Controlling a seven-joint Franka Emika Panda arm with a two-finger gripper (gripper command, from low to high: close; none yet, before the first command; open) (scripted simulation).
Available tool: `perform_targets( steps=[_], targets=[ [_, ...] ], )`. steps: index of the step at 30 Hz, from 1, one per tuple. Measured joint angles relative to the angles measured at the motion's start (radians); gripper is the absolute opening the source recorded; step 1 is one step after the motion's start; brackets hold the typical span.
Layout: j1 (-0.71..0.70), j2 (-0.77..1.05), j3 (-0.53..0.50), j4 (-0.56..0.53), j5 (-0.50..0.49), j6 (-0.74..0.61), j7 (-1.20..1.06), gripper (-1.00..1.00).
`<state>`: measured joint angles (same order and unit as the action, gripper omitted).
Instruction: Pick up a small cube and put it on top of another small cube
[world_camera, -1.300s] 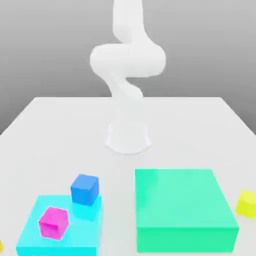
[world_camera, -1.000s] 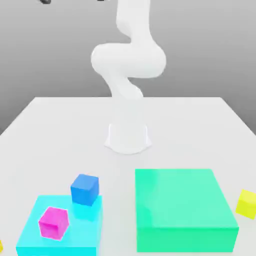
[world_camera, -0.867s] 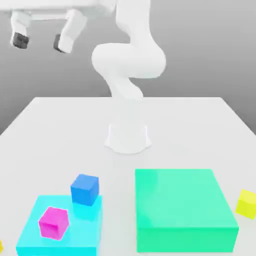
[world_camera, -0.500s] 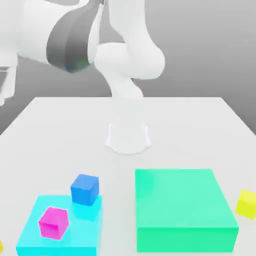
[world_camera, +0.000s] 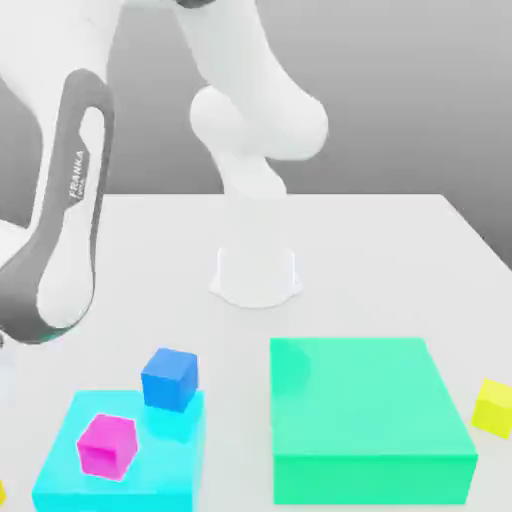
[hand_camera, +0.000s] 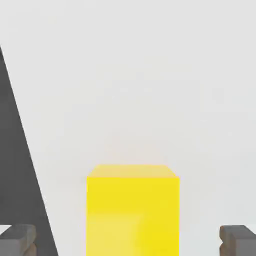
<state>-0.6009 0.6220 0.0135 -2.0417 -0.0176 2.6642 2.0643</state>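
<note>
Magenta cube (world_camera: 108, 447) atop cyan block (world_camera: 124, 497).

Cube (world_camera: 108, 447) on block (world_camera: 165, 465) at exterior view's left, second block (world_camera: 365, 400) at right

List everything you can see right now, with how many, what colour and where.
Blue cube: one, blue, at the back edge of the cyan block
Magenta cube: one, magenta, on the cyan block
Cyan block: one, cyan, exterior view's left
Green block: one, green, right of centre
Lemon-yellow cube: one, exterior view's right edge
Golden-yellow cube: one, between the open fingers
Table: one, pale grey, beneath
Panda arm: one, white
Gripper: one, grey fingertips, open
</note>
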Motion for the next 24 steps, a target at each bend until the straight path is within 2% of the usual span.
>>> perform_targets(
  steps=[6,11,18,24],
  targets=[
    [0.0,0.01,0.0,0.002,0.0,0.01,0.0,-1.0],
    [0.002,-0.132,0.003,-0.037,-0.001,-0.095,-0.006,-1.0],
    [0.058,-0.34,0.037,-0.214,-0.098,-0.162,-0.08,-1.0],
    [0.092,-0.532,0.083,-0.376,-0.108,-0.199,-0.192,-1.0]
  ],
)
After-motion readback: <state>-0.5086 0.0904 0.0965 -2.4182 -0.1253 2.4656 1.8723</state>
